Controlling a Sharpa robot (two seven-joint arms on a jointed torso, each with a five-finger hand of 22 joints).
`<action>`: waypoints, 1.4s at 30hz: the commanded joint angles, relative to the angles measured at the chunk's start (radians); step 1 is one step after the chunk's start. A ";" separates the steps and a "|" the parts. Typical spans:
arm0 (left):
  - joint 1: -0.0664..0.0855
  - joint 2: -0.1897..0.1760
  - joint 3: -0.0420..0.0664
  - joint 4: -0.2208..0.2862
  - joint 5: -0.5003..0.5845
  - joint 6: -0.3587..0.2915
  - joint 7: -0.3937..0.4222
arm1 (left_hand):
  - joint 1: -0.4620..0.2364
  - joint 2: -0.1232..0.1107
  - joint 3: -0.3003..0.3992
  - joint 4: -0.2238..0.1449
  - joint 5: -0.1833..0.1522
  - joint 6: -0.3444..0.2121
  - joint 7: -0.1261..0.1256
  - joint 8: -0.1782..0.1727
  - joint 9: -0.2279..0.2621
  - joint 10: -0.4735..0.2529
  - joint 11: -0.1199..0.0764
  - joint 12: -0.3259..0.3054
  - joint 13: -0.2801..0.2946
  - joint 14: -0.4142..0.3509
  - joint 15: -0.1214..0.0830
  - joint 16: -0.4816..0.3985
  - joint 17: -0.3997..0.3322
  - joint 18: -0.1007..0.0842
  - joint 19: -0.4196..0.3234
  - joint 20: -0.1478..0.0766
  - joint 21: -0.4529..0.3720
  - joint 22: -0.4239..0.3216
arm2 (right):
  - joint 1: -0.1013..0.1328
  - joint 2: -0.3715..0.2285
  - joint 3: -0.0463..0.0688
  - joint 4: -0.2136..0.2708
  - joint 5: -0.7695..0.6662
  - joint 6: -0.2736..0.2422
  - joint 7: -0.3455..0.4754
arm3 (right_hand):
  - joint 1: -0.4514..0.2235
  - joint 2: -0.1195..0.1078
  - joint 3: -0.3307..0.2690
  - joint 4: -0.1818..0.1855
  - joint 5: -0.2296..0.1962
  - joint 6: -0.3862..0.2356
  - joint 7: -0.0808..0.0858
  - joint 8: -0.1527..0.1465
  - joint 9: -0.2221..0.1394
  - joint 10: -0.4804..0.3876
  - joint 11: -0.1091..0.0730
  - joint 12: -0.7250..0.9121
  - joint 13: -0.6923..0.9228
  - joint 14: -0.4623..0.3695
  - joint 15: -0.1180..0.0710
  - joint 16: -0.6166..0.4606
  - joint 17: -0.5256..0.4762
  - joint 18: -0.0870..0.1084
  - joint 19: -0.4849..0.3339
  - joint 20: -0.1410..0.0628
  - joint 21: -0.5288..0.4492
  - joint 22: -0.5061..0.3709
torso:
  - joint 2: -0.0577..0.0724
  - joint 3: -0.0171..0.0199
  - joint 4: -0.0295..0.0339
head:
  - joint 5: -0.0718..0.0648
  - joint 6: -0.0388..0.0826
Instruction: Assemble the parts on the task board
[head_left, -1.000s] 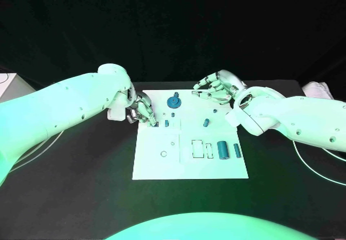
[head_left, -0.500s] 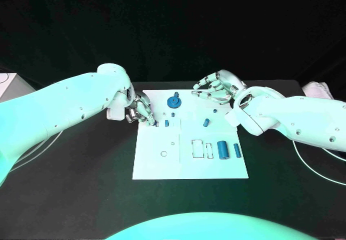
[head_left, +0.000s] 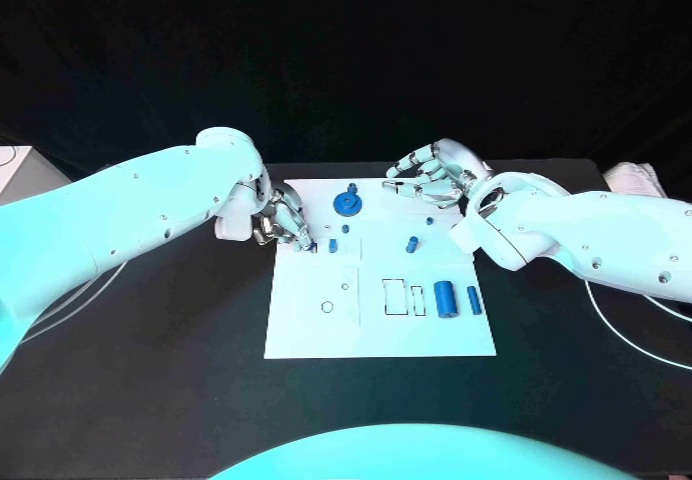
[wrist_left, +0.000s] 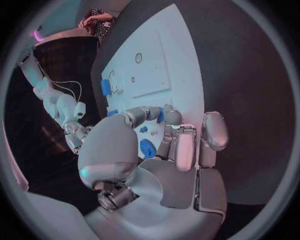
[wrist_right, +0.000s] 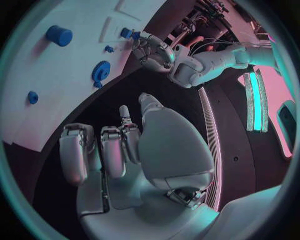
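Note:
The white task board (head_left: 317, 330) lies mid-table. My left hand (head_left: 281, 224) hovers at its left edge with fingers curled, the tips close beside a small upright blue peg (head_left: 332, 245). The left wrist view shows that peg (wrist_left: 161, 115) between two fingertips of my left hand (wrist_left: 172, 150); no grip on it is plain. My right hand (head_left: 433, 176) hangs over the board's far edge, fingers curled in on nothing (wrist_right: 119, 150). A blue disc (head_left: 348, 204) stands on the board between the hands. Two blue cylinders (head_left: 446, 298) lie near the right edge, beside outlined slots.
More small blue parts (head_left: 413, 243) dot the board's middle. A white object (head_left: 632, 178) sits at the table's far right edge, and another (head_left: 18, 165) at the far left. Black tabletop surrounds the board.
My left hand's fingertips have stayed beside the peg. The right hand and the parts have stayed put.

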 joint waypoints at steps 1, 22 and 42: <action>0.002 -0.003 0.000 0.008 0.027 -0.013 0.008 | 0.007 -0.002 0.218 -0.225 0.005 0.006 -0.001 0.002 0.001 0.004 -0.001 0.002 0.001 0.051 -0.009 0.003 0.147 0.002 0.006 -0.001 0.006 0.000 | 0.000 0.000 0.000 0.002 -0.009 0.012 0.005 | 0.005 -0.008 0.006 0.000 0.007 -0.001 0.002 0.002 -0.002 -0.003 0.000 -0.004 0.136 0.091 -0.002 -0.003 0.195 0.006 0.056 0.000 -0.005 0.194 | -0.001 -0.0002 -0.0003 | -0.002 0.000; 0.002 -0.012 0.000 0.018 0.047 -0.003 0.006 | 0.007 -0.002 0.217 -0.225 0.007 0.007 -0.001 0.001 0.003 0.006 0.000 0.002 0.002 0.051 -0.009 0.003 0.148 0.002 0.006 -0.001 0.006 -0.001 | 0.000 -0.001 0.000 0.003 -0.009 0.016 0.004 | 0.005 -0.008 0.006 0.000 0.007 -0.001 0.002 0.002 -0.002 -0.003 0.000 -0.004 0.136 0.091 -0.002 -0.003 0.195 0.006 0.056 0.000 -0.005 0.194 | -0.002 -0.0009 0.0011 | -0.003 0.000; 0.002 -0.038 0.000 0.026 0.092 -0.017 0.018 | 0.008 -0.002 0.216 -0.224 0.009 0.008 -0.002 0.000 0.004 0.007 -0.001 0.003 0.004 0.052 -0.009 0.004 0.149 0.002 0.003 0.000 0.005 -0.004 | -0.001 0.004 0.000 0.009 -0.089 0.036 0.001 | 0.022 -0.016 0.036 -0.008 0.008 0.003 0.001 0.004 -0.003 -0.003 -0.001 -0.003 0.136 0.090 -0.003 -0.004 0.195 0.005 0.057 -0.001 -0.004 0.195 | -0.002 -0.0015 0.0017 | -0.002 0.004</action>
